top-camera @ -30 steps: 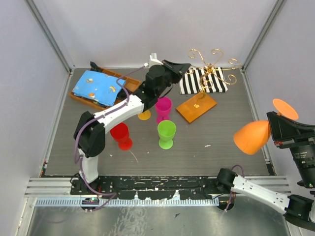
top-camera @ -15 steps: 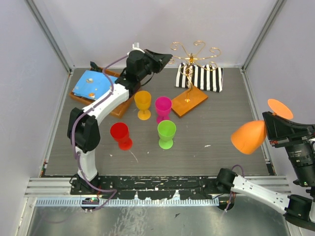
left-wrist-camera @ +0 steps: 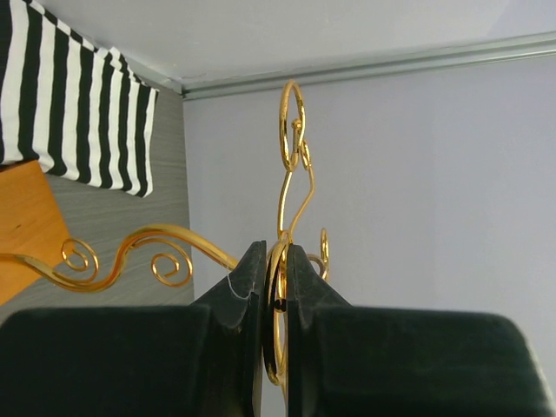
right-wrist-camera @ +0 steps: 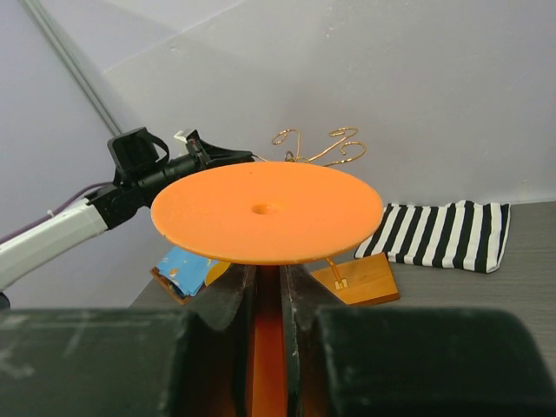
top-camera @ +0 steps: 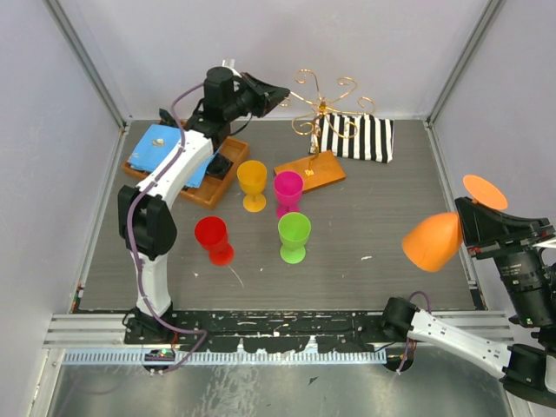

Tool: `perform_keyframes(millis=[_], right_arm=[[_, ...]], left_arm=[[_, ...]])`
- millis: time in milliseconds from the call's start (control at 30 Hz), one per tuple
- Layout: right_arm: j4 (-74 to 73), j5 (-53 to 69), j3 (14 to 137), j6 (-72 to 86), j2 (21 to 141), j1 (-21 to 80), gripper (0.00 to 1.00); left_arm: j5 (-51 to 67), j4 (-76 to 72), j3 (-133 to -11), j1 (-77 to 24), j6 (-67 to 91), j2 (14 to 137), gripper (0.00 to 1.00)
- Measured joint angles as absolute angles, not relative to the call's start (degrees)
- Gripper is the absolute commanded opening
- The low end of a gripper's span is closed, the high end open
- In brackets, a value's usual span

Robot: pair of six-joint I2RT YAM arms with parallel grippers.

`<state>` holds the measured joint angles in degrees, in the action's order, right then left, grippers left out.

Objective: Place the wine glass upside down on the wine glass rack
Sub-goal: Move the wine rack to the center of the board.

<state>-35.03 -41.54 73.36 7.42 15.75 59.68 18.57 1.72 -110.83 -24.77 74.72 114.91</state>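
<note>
Left pincer (left-wrist-camera: pixel 276 261) clamped, arm stretched far; right pincer (right-wrist-camera: pixel 268 282) clamped, raised.

Grey table (top-camera: pixel 391 217) with four upright goblets near its centre: yellow goblet (top-camera: pixel 253 178) just beside magenta goblet (top-camera: pixel 288 187), green goblet (top-camera: pixel 294 230) nearer the camera, red goblet (top-camera: pixel 211 234) to its left. Striped cloth (top-camera: pixel 360 137) lies at the far edge; wooden tray (top-camera: pixel 198 196) — holding a blue cloth (top-camera: pixel 155 149) — far left.

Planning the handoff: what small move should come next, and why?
Probably swing the right gripper leftward toward the wine glass rack: it grips the orange wine glass by the stem, far off, while the left gripper pinches a rack wire.
</note>
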Motion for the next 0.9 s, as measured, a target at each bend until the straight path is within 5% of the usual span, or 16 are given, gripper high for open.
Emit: perform_keyframes(millis=[567, 633, 667, 733, 900], right_arm=[[-33.4, -42.2, 72.1, 6.2, 15.2, 59.7, 0.01], [-33.3, -42.2, 71.8, 6.2, 15.2, 59.7, 0.01], [-33.1, -42.2, 71.6, 6.1, 15.2, 59.7, 0.01], [-32.9, -42.2, 71.3, 6.1, 15.2, 59.7, 0.01], [-32.8, -42.2, 70.8, 5.9, 15.2, 59.7, 0.01]], left_arm=[[26.1, 6.6, -111.7, -19.0, 73.4, 114.8, 0.00], [27.0, 7.1, -111.8, -18.0, 73.1, 114.6, 0.09], [27.4, 7.3, -111.8, -17.6, 73.1, 114.6, 0.26], [27.9, 7.6, -111.8, -16.8, 72.8, 114.5, 0.41], [27.5, 8.3, -111.7, -15.3, 70.9, 114.3, 0.53]])
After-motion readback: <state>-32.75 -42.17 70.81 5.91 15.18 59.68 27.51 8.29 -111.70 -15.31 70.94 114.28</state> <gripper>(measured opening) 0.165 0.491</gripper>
